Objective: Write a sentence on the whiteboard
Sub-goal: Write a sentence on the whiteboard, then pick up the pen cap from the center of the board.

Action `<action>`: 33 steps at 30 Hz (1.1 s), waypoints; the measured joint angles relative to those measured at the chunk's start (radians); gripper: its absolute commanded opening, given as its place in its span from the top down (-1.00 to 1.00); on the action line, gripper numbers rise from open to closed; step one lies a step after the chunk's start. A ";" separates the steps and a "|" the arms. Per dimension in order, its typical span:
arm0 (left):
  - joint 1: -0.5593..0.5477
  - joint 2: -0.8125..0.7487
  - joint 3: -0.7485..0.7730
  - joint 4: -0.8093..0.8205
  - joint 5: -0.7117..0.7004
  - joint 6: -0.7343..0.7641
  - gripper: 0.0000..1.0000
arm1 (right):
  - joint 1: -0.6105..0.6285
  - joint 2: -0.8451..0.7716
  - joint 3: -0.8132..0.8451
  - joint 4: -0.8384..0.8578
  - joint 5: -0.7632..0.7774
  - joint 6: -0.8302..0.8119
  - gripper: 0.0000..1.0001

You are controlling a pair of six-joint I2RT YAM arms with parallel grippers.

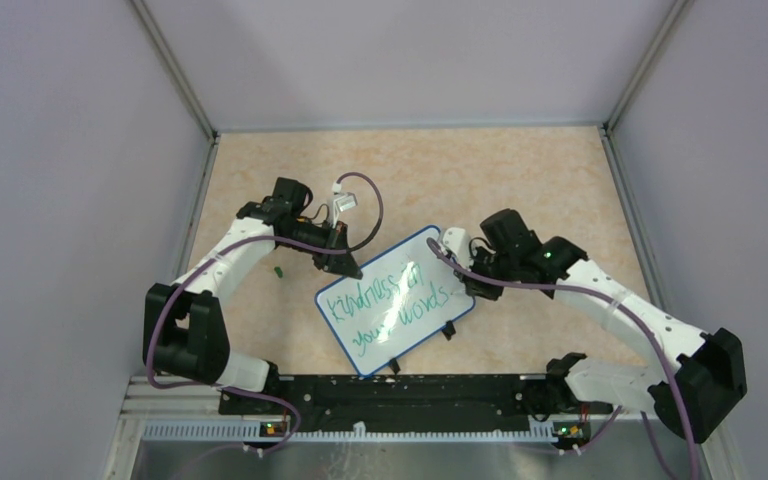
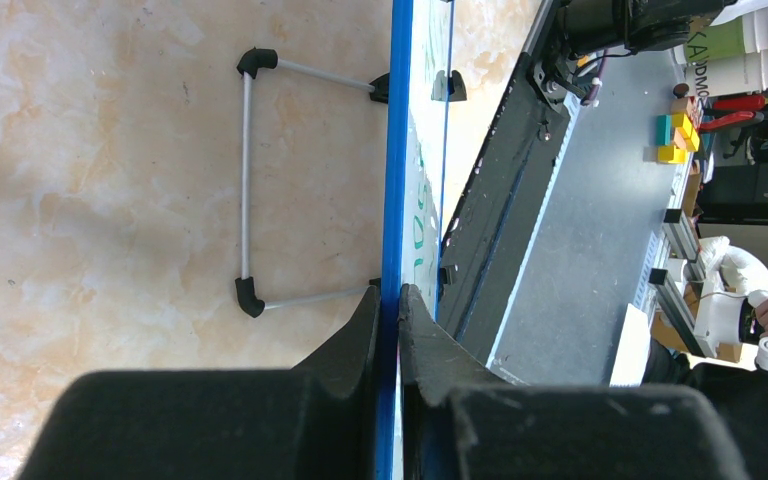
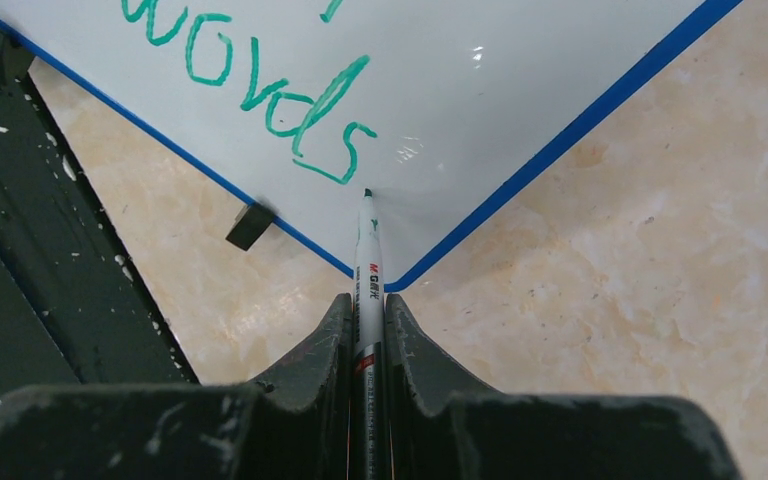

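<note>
The whiteboard (image 1: 418, 256), blue-rimmed, lies tilted on the table's middle with the sentence (image 1: 388, 300) in green script in two lines. My left gripper (image 1: 349, 268) is shut on the board's upper-left rim; the left wrist view shows the jaws (image 2: 390, 296) pinching the blue rim (image 2: 396, 150) edge-on. My right gripper (image 1: 459, 258) is shut on a white marker pen (image 3: 368, 255). Its green tip rests on the board (image 3: 520, 90) just after the word "words" (image 3: 270, 95), near the board's corner. The right gripper also shows in its wrist view (image 3: 368, 308).
A small green cap (image 1: 277, 270) lies on the table left of the board. The board's wire stand (image 2: 246, 180) and black clip feet (image 1: 395, 366) stick out. A black rail (image 1: 390, 395) runs along the near edge. Grey walls enclose the table.
</note>
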 measured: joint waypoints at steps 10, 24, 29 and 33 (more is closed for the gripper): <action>0.000 0.000 0.000 0.000 -0.001 -0.001 1.00 | 0.000 0.013 -0.013 0.008 0.016 -0.008 1.00; -0.008 -0.003 -0.008 0.004 -0.024 0.000 0.31 | 0.000 0.013 0.194 -0.093 -0.171 0.005 1.00; -0.017 -0.003 -0.006 -0.016 -0.069 0.006 0.03 | 0.000 0.014 0.235 -0.090 -0.215 0.040 1.00; 0.011 -0.003 0.035 -0.054 -0.102 0.027 -0.22 | 0.000 0.016 0.237 -0.085 -0.231 0.073 1.00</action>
